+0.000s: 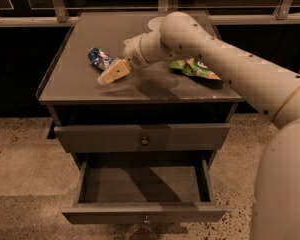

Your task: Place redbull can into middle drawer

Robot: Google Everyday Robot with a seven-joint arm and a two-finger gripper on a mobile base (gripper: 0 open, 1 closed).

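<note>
The redbull can (99, 59) lies on its side on the grey cabinet top, at the left. My gripper (113, 72) hangs just above the tabletop, right beside the can on its right and near side, close to touching it; it holds nothing that I can see. My white arm reaches in from the right across the tabletop. The middle drawer (140, 185) is pulled out below, its flat grey floor bare, with its small round knob (146, 218) at the centre of the front.
A green snack bag (196, 69) lies on the tabletop to the right, partly under my arm. A white bowl (154, 22) at the back is mostly hidden by the arm. The drawer above (140, 136) is shut. The floor is speckled.
</note>
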